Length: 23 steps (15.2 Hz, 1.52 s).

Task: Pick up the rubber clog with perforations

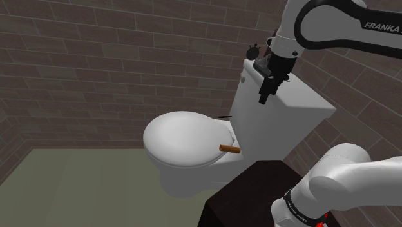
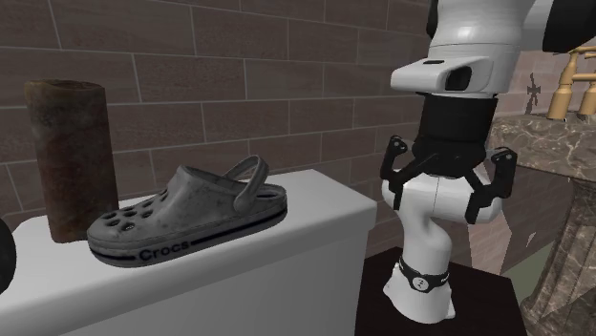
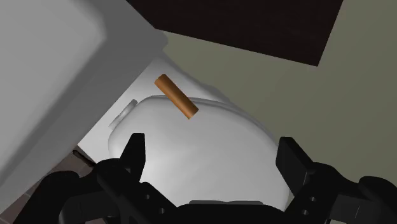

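A grey clog (image 2: 186, 215) with round holes over the toe, a heel strap and "Crocs" on its dark sole band rests on the flat white toilet tank top (image 2: 315, 205). In the second exterior view my black gripper (image 2: 444, 186) hangs to the right of the tank, apart from the clog, fingers spread. The shoulder view shows the gripper (image 1: 264, 98) pointing down in front of the tank (image 1: 283, 109). In the wrist view the open gripper (image 3: 213, 156) holds nothing and looks down on the closed toilet lid (image 3: 210, 159).
A tall rusty-brown cylinder (image 2: 67, 157) stands on the tank behind the clog's toe. A black round thing (image 2: 5, 260) sits at the tank's edge. A small brown stick (image 1: 229, 149) lies on the lid (image 1: 183, 138) near the hinge. Brick walls surround; the dark stand (image 1: 251, 193) is close by.
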### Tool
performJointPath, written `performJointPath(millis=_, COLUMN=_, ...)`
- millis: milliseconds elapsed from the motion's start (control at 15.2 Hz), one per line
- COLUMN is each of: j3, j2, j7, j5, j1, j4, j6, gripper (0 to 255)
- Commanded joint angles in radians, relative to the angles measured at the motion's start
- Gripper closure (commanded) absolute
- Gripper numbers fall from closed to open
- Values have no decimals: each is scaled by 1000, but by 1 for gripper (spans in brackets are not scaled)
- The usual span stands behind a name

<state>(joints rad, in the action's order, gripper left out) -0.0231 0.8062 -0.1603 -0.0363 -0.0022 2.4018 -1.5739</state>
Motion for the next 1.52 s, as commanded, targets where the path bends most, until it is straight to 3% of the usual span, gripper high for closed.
performJointPath(millis=0, j3=0, j2=0, j7=0, j5=0, j1=0, j4=0, j6=0, gripper=0)
performJointPath(millis=726, j3=195, j2=-329, j7=-188, j5=-47, j1=-58, j4=-379, j6=65, gripper=0)
performJointPath(millis=1386, j3=361, j2=-698, j7=-382, j5=25, j1=-106, j4=-852, j6=205, gripper=0)
performJointPath(millis=1452, j3=359, j2=-692, j7=-380, j5=24, j1=-106, j4=-831, j6=190, gripper=0)
